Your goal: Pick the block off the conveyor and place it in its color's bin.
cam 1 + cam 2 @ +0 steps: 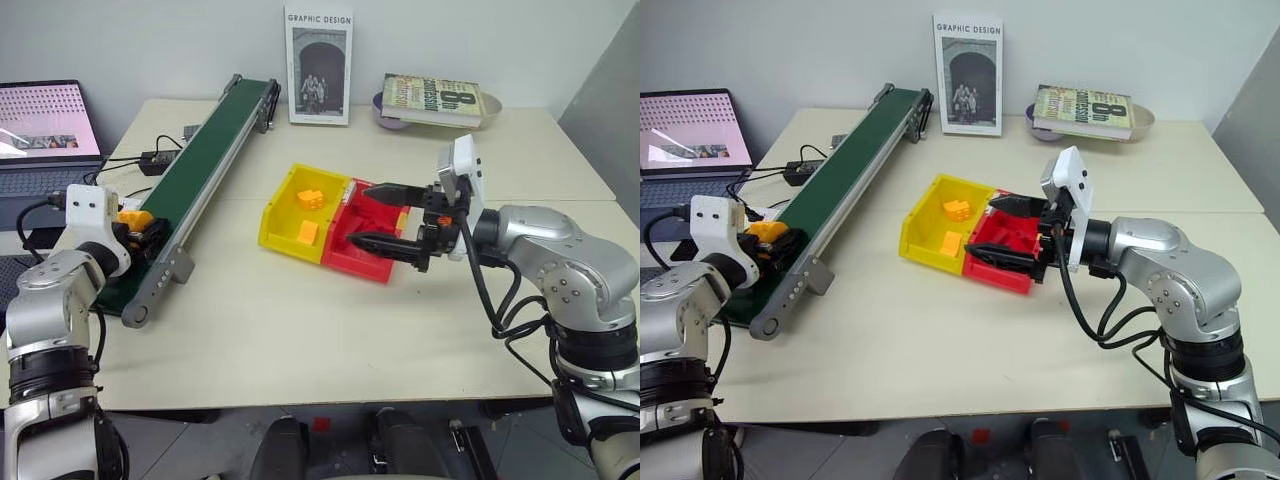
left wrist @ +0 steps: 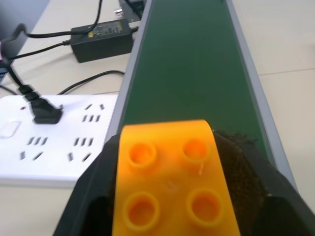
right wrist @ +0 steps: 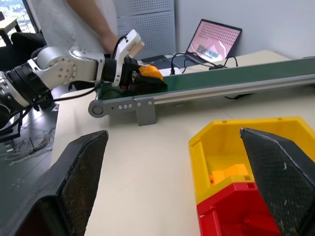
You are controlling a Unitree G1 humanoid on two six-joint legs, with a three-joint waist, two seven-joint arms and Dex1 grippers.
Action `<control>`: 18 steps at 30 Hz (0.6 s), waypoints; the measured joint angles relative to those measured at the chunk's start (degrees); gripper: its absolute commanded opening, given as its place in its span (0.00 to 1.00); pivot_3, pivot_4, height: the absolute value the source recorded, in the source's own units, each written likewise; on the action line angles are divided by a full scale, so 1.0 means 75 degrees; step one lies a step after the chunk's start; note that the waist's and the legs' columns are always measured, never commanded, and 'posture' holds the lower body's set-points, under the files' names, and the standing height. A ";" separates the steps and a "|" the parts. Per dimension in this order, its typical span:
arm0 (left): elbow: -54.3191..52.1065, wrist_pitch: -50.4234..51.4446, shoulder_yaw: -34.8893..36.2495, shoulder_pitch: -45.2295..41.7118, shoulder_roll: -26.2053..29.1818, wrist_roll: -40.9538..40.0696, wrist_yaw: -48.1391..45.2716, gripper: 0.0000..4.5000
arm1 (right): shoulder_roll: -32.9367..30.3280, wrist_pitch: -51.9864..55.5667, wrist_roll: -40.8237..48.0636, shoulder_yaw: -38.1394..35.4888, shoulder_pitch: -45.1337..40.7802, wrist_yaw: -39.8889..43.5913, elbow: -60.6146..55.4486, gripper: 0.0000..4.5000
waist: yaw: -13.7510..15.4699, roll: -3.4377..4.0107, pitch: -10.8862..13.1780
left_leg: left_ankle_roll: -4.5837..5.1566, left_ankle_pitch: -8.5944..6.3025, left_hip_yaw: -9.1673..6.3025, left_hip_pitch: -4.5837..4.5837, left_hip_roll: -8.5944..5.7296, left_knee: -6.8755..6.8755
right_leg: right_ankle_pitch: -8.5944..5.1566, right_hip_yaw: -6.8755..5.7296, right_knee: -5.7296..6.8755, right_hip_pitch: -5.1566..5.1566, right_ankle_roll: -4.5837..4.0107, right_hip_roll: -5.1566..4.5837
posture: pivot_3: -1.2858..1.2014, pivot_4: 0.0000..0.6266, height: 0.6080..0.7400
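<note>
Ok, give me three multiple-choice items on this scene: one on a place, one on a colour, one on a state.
1. Where is the block?
A. Between the left gripper fingers at the conveyor end
B. In the red bin
C. On the books

2. What colour is the bin holding loose bricks?
A. Blue
B. Yellow
C. Green

3. How is the right gripper?
A. Shut on a brick
B. Open, empty
C. Shut, empty

Answers: 1 A, fingers flank the block over the belt. 2 B, bricks lie in the yellow bin. 3 B, fingers spread, nothing between.

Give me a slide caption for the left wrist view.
Left gripper shut on the yellow-orange block over the green conveyor.
</note>
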 measured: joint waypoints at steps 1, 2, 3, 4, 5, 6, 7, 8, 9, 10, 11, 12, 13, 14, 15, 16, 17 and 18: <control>-0.0242 0.0165 0.0042 0.0099 0.0000 -0.0038 0.0043 0.36 | -0.0021 0.0027 0.0052 -0.0001 0.0016 0.0001 -0.0057 1.00 | 0.0000 0.0000 0.0000 | 0.0000 0.0000 -0.0001 0.0000 0.0002 0.0000 | 0.0000 -0.0001 -0.0001 0.0000 0.0000 0.0000 | 0.52 0.24 1.00; -0.0525 0.0363 0.0069 0.0208 0.0011 -0.0067 0.0115 0.35 | -0.0049 0.0057 0.0141 -0.0003 0.0049 -0.0002 -0.0125 1.00 | 0.0003 0.0000 0.0000 | 0.0000 0.0000 -0.0001 0.0001 0.0000 0.0000 | 0.0000 0.0000 0.0000 0.0001 0.0000 0.0000 | 0.52 0.24 1.00; -0.0718 0.0506 0.0094 0.0270 0.0019 -0.0079 0.0151 0.35 | -0.0070 0.0079 0.0178 -0.0003 0.0071 -0.0003 -0.0166 1.00 | 0.0005 0.0000 0.0000 | 0.0000 0.0000 -0.0002 0.0001 0.0000 0.0000 | 0.0000 0.0000 0.0000 0.0001 0.0000 0.0000 | 0.52 0.24 1.00; -0.0945 0.0686 0.0144 0.0325 0.0023 -0.0098 0.0190 0.35 | -0.0095 0.0118 0.0184 -0.0009 0.0088 -0.0013 -0.0195 1.00 | 0.0010 0.0000 0.0000 | 0.0000 0.0000 0.0000 0.0001 -0.0002 0.0001 | 0.0000 0.0001 0.0000 0.0002 0.0000 0.0001 | 0.52 0.24 1.00; -0.1164 0.0848 0.0206 0.0374 0.0023 -0.0138 0.0234 0.35 | -0.0122 0.0148 0.0198 -0.0033 0.0124 -0.0034 -0.0228 1.00 | 0.0010 0.0000 0.0000 | 0.0000 0.0000 0.0002 0.0001 -0.0001 0.0001 | 0.0000 0.0002 -0.0003 0.0002 0.0000 0.0001 | 0.52 0.24 1.00; -0.1307 0.0962 0.0237 0.0381 0.0028 -0.0187 0.0274 0.35 | -0.0144 0.0168 0.0217 -0.0068 0.0154 -0.0066 -0.0250 1.00 | 0.0012 0.0000 0.0000 | 0.0000 0.0000 0.0002 0.0001 -0.0003 0.0002 | 0.0000 0.0002 -0.0002 0.0002 0.0000 0.0001 | 0.52 0.24 1.00; -0.1455 0.1057 0.0245 0.0365 0.0038 -0.0214 0.0297 0.35 | -0.0162 0.0188 0.0249 -0.0107 0.0191 -0.0138 -0.0286 1.00 | 0.0019 0.0000 0.0000 | 0.0000 0.0000 0.0002 0.0001 -0.0005 0.0002 | 0.0000 0.0003 -0.0003 0.0002 0.0000 0.0001 | 0.52 0.24 1.00; -0.1549 0.1148 0.0234 0.0295 0.0042 -0.0231 0.0301 0.35 | -0.0187 0.0198 0.0252 -0.0148 0.0228 -0.0178 -0.0336 1.00 | 0.0026 0.0000 0.0000 | 0.0000 0.0000 0.0003 0.0001 -0.0006 0.0002 | -0.0001 0.0004 -0.0003 0.0003 0.0000 0.0002 | 0.52 0.24 1.00; -0.1553 0.1194 0.0157 0.0026 0.0037 -0.0236 0.0317 0.35 | -0.0291 0.0197 0.0233 -0.0169 0.0340 -0.0216 -0.0475 1.00 | 0.0054 -0.0001 0.0000 | 0.0000 0.0000 -0.0003 -0.0001 -0.0008 0.0003 | -0.0001 -0.0003 -0.0003 0.0003 0.0000 0.0017 | 0.52 0.24 1.00; -0.1552 0.1206 0.0034 -0.0260 0.0003 -0.0240 0.0322 0.35 | -0.0455 0.0176 0.0144 -0.0144 0.0470 -0.0247 -0.0607 1.00 | 0.0084 -0.0002 -0.0001 | 0.0000 0.0000 -0.0011 -0.0002 -0.0014 0.0004 | -0.0001 -0.0010 -0.0004 0.0009 0.0000 0.0021 | 0.52 0.24 1.00; -0.1553 0.1220 -0.0098 -0.0566 -0.0055 -0.0259 0.0303 0.35 | -0.0638 0.0127 -0.0038 -0.0073 0.0589 -0.0285 -0.0721 1.00 | 0.0114 -0.0003 -0.0001 | 0.0000 0.0000 -0.0009 -0.0002 -0.0017 0.0004 | -0.0001 -0.0009 -0.0006 0.0010 0.0000 0.0021 | 0.52 0.24 1.00; -0.1553 0.1227 -0.0257 -0.0833 -0.0107 -0.0271 0.0268 0.35 | -0.0819 0.0028 -0.0268 0.0014 0.0708 -0.0331 -0.0820 1.00 | 0.0143 -0.0004 -0.0002 | 0.0000 0.0000 -0.0008 -0.0003 -0.0023 0.0006 | -0.0002 -0.0008 -0.0009 0.0013 0.0000 0.0019 | 0.52 0.24 1.00; -0.1548 0.1183 -0.0592 -0.1231 -0.0216 -0.0269 0.0124 0.35 | -0.0996 -0.0064 -0.0626 0.0104 0.0877 -0.0506 -0.0916 1.00 | 0.0163 -0.0006 -0.0003 | 0.0000 0.0000 -0.0003 -0.0001 -0.0026 0.0009 | -0.0001 -0.0004 -0.0013 0.0018 0.0001 0.0018 | 0.52 0.24 1.00; -0.1555 0.1123 -0.0937 -0.1489 -0.0302 -0.0277 -0.0027 0.35 | -0.1024 -0.0118 -0.0855 0.0142 0.0970 -0.0688 -0.0952 1.00 | 0.0157 -0.0006 -0.0003 | 0.0000 0.0000 0.0010 0.0000 -0.0029 0.0011 | 0.0000 0.0010 -0.0018 0.0018 0.0004 0.0017 | 0.52 0.24 1.00; -0.1484 0.1071 -0.1234 -0.1722 -0.0434 -0.0266 -0.0186 0.35 | -0.1008 -0.0113 -0.0996 0.0122 0.1064 -0.0891 -0.1027 1.00 | 0.0151 -0.0006 -0.0003 | 0.0000 0.0000 0.0016 0.0000 -0.0031 0.0010 | 0.0001 0.0016 -0.0017 0.0018 0.0004 0.0017 | 0.52 0.24 1.00; -0.1269 0.0921 -0.1563 -0.1989 -0.0611 -0.0237 -0.0386 0.35 | -0.0983 -0.0087 -0.1093 0.0099 0.1145 -0.1132 -0.1122 1.00 | 0.0138 -0.0006 -0.0003 | 0.0000 0.0000 0.0016 0.0000 -0.0030 0.0011 | 0.0001 0.0016 -0.0017 0.0017 0.0005 0.0018 | 0.52 0.24 1.00; -0.0954 0.0738 -0.1926 -0.2257 -0.0763 -0.0177 -0.0600 0.35 | -0.0964 -0.0048 -0.1202 0.0066 0.1226 -0.1382 -0.1282 1.00 | 0.0123 -0.0006 -0.0003 | 0.0001 0.0001 0.0015 -0.0002 -0.0029 0.0011 | 0.0001 0.0014 -0.0017 0.0014 0.0005 0.0020 | 0.52 0.24 1.00; -0.0654 0.0555 -0.2211 -0.2496 -0.0908 -0.0106 -0.0760 0.35 | -0.0936 0.0019 -0.1282 0.0004 0.1328 -0.1592 -0.1432 1.00 | 0.0121 -0.0006 -0.0003 | 0.0000 0.0000 0.0009 -0.0002 -0.0029 0.0011 | 0.0001 0.0010 -0.0015 0.0015 0.0004 0.0025 | 0.52 0.24 1.00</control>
